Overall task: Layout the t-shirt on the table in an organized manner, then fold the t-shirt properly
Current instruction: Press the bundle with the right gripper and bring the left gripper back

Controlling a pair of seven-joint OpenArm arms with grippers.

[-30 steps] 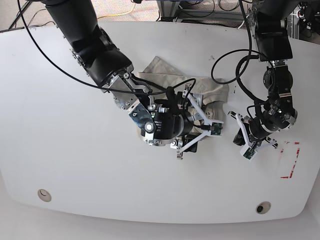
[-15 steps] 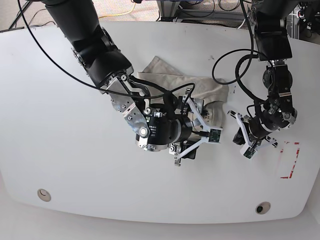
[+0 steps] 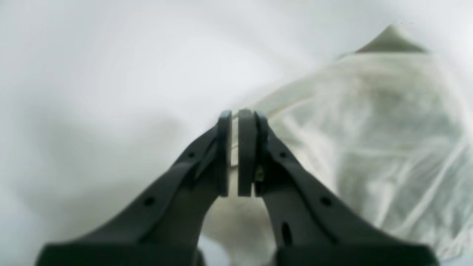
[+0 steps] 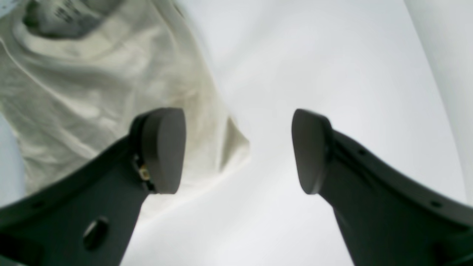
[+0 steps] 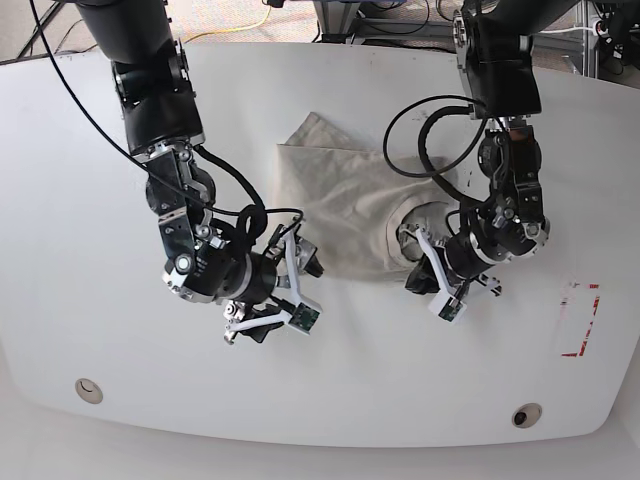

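The t-shirt (image 5: 340,195) lies bunched and partly folded in the middle of the table (image 5: 120,380), its collar end toward the right. My left gripper (image 5: 412,270) is shut, its tips at the shirt's lower right edge by the collar. In the left wrist view the left gripper (image 3: 238,114) shows a thin pale strip between its pads, and I cannot tell whether cloth is caught; the t-shirt (image 3: 369,129) spreads to the right. My right gripper (image 5: 288,295) stands open just off the shirt's lower left corner. In the right wrist view the right gripper (image 4: 236,147) frames a corner of the t-shirt and bare table, with the t-shirt (image 4: 92,74) behind its left finger.
A red-outlined rectangle mark (image 5: 580,320) is at the table's right. Two small round holes (image 5: 88,389) (image 5: 526,414) sit near the front edge. Black cables (image 5: 430,140) loop over the shirt's right side from the arm on the right.
The arm on the left has pulled back down and left off the shirt, uncovering it. The arm on the right has moved left to the shirt's collar edge.
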